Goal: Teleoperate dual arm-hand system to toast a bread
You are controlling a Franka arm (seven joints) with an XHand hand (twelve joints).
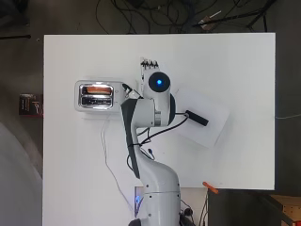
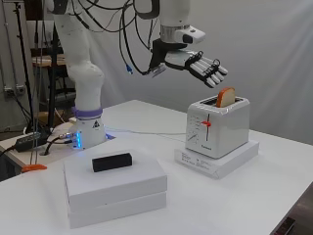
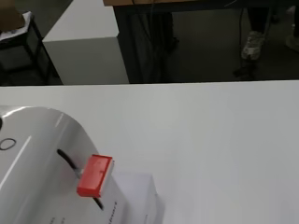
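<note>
Your arm (image 2: 80, 63) reaches high, and your hand (image 2: 198, 66) hovers palm down, fingers (image 2: 215, 73) straight, holding nothing.

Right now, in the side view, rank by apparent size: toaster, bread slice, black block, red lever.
1. toaster
2. black block, though it is nearer the camera
3. bread slice, only partly showing
4. red lever
</note>
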